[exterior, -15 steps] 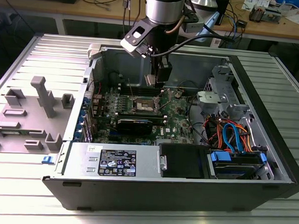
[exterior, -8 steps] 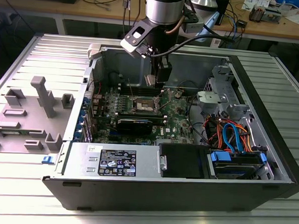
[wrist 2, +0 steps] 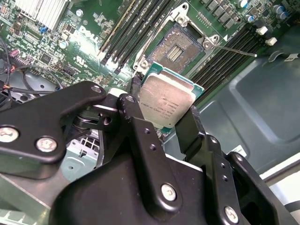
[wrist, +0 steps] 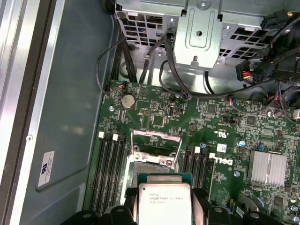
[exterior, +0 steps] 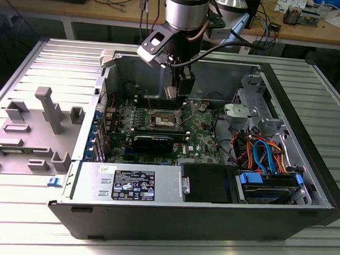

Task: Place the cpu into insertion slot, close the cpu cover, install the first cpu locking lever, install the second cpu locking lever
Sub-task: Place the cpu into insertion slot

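As the hand (wrist 2: 162,116) pinches the cpu (wrist 2: 168,99), its silver top faces up.

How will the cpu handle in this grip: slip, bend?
Probably stiff: the cpu is a flat chip with a metal top. It may slip, since the gripper pinches only its thin edges. Likely light, but a drop onto the open insertion slot could do damage.

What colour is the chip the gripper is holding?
The chip has a dull silver top with a green rim, clearest in the second wrist view.
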You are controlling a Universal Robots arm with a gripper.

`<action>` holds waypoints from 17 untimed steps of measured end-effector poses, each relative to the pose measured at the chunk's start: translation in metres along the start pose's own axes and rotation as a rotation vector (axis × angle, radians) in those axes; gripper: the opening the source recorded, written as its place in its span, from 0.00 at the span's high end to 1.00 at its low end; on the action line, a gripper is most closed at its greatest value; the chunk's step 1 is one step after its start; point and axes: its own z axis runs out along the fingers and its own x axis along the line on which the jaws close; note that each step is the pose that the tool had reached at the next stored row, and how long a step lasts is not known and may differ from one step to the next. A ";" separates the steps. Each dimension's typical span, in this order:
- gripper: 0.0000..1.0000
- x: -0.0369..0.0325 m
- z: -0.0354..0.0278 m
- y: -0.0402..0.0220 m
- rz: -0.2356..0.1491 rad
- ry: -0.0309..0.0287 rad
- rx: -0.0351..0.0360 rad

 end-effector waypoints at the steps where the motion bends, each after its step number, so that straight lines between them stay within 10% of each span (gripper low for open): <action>1: 0.46 0.0000 0.0011 -0.0006 0.000 -0.0001 0.0001; 17: 0.46 0.0000 0.0137 -0.0029 0.105 -0.0084 -0.0041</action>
